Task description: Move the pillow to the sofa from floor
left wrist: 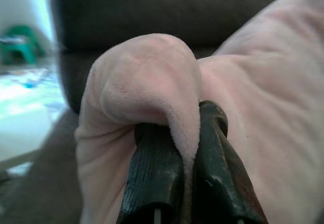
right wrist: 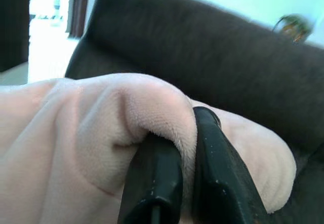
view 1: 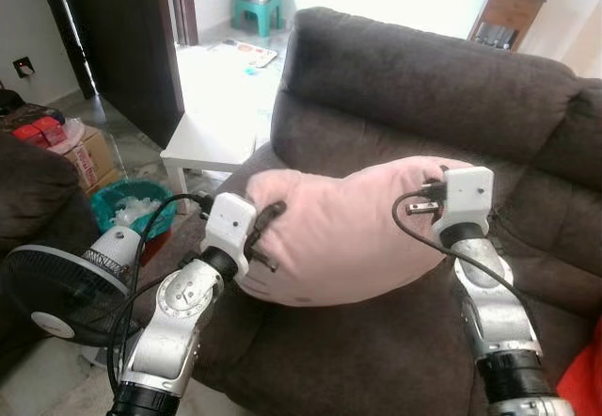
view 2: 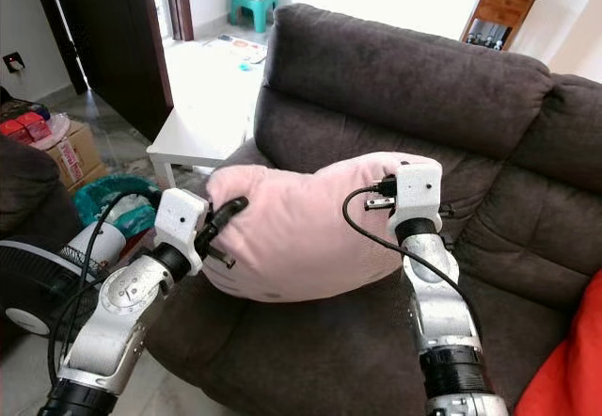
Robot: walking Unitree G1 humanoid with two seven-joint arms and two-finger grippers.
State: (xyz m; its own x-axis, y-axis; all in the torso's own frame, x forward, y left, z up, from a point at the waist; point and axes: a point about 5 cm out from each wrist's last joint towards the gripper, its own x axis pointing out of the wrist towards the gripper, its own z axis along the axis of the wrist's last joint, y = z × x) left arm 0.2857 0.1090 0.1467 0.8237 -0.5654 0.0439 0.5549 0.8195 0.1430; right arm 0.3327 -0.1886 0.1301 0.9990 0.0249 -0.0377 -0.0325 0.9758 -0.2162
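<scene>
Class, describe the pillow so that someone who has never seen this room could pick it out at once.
Find the dark brown sofa. Above its seat the left gripper and right gripper each pinch one end of the pillow. It is the one pale pink, plush thing against the brown upholstery.

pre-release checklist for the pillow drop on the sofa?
1. Left pincer pinching a fold of the pink pillow: ok.
2. Right pincer pinching a fold at the other end: ok.
3. Pillow over the sofa seat, not the floor: ok.
4. Pillow resting on the seat cushion: cannot tell, underside hidden.
5. Seat below free of other items: cannot tell, pillow blocks it.
6. Fan clear of the left arm's elbow: cannot tell, close.
</scene>
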